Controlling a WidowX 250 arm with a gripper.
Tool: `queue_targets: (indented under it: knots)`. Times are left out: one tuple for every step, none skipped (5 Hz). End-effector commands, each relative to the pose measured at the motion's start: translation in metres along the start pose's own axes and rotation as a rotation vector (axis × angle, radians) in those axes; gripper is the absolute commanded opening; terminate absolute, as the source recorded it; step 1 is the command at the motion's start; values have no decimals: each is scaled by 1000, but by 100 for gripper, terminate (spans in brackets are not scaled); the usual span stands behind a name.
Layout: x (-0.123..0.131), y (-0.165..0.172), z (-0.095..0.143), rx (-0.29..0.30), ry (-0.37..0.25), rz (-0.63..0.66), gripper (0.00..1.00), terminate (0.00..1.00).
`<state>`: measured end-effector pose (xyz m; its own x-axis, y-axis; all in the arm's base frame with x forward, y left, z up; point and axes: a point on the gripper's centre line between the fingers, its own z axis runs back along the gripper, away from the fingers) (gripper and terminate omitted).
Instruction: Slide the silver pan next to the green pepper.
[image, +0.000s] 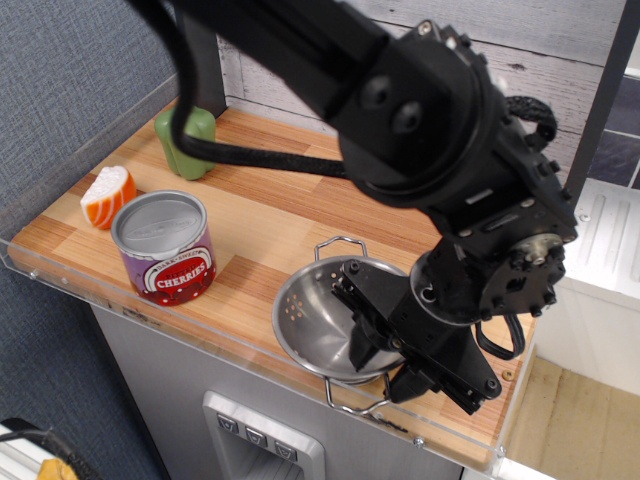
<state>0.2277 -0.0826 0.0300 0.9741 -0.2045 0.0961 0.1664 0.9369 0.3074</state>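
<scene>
The silver pan (312, 318), a shiny perforated steel bowl with two wire loop handles, sits at the front right of the wooden counter. My gripper (388, 365) straddles its right rim, with one finger inside the bowl and the other outside, and the jaws are drawn in on the rim. The green pepper (205, 135) stands at the far left corner, well away from the pan and partly hidden by my arm's cable.
A purple cherries can (164, 247) stands at the front left. An orange-and-white sushi piece (107, 195) lies behind it. The counter's front edge has a clear plastic lip (200, 335). A grey wall is on the left and a plank wall behind.
</scene>
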Motion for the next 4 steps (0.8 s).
queue_targets:
  knots:
    - [8,6,13,-74,16,22,0,0]
    - [21,23,25,-17,-11,57,0,0]
    - [36,43,42,57,-49,95,0,0]
    - [54,66,56,145,-92,146,0,0]
